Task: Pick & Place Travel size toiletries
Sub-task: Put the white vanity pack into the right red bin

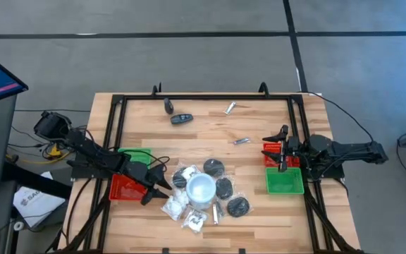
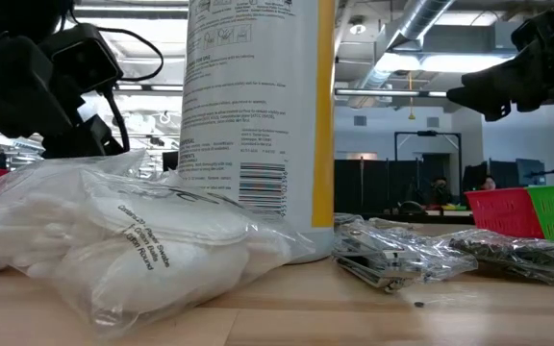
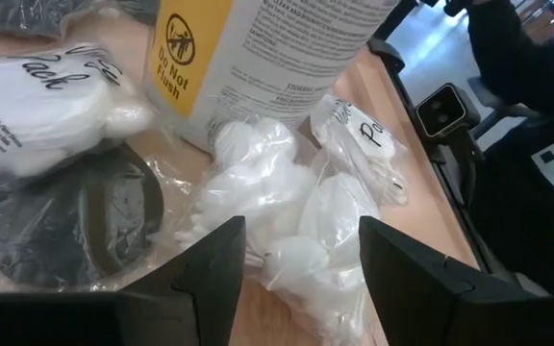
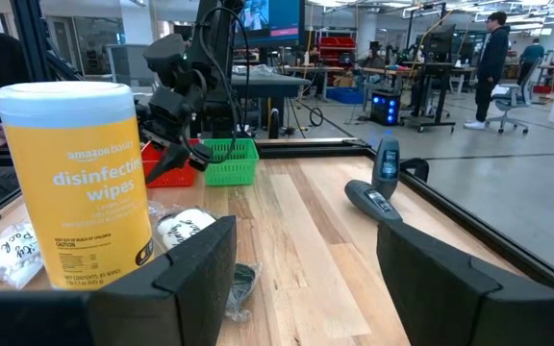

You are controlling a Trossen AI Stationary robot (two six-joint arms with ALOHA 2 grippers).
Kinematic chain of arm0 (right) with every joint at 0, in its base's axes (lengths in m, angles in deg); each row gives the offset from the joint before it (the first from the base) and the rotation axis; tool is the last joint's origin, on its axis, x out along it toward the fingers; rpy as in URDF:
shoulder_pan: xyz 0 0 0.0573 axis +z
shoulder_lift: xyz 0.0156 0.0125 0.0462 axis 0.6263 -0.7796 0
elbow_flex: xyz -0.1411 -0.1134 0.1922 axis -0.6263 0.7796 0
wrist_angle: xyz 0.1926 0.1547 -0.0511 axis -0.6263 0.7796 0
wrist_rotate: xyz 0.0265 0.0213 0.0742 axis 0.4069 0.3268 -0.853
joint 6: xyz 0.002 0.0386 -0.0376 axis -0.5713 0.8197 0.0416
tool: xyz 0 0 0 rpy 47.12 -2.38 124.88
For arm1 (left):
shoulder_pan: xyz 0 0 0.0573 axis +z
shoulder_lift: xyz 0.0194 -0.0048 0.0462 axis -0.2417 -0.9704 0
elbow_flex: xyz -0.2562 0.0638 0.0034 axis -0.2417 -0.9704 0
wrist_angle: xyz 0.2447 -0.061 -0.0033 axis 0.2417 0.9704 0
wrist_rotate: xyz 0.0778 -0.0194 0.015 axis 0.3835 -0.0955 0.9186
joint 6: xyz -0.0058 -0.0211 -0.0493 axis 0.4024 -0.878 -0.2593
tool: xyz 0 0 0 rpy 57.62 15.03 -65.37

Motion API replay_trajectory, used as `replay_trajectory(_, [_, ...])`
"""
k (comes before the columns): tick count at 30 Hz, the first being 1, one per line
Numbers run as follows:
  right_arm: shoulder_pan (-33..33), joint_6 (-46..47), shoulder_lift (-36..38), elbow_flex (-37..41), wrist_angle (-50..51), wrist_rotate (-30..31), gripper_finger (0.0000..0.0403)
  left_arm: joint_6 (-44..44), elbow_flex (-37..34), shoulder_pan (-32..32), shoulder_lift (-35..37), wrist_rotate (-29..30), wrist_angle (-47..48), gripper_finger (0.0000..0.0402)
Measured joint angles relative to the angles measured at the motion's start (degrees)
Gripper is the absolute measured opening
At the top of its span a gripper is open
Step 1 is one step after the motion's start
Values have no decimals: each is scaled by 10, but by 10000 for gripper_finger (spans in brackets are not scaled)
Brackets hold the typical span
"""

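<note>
Toiletries: wrapped black discs (image 1: 224,188) and white cotton packs (image 1: 175,207) clustered round the disinfecting wipes canister (image 1: 201,189), table's near centre.
Left gripper (image 1: 162,189): fingers parted, empty, just left of the pile, white packs (image 3: 296,216) ahead of its fingers.
Right gripper (image 1: 283,148): fingers spread, empty, over the red tray (image 1: 272,154) beside the green tray (image 1: 285,181), well apart from the pile.
Far side: two dark oblong pieces (image 1: 181,118).
</note>
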State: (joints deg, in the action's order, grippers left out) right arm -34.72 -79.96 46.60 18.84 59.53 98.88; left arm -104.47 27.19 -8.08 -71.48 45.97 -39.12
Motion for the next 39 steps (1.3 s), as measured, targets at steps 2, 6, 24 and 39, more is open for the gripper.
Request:
replay_trajectory(2, [0, 0, 0, 0, 0, 0, 240, -8, 0, 0, -4, 0, -1, 195])
replay_trajectory(6, [0, 0, 0, 0, 0, 0, 240, -27, 0, 0, -14, -2, 2, 195])
replay_trajectory(24, [0, 0, 0, 0, 0, 0, 240, -48, 0, -1, -60, -19, -3, 195])
replay_trajectory(39, [0, 0, 0, 0, 1, 0, 240, -76, 0, -2, -60, -18, -19, 195])
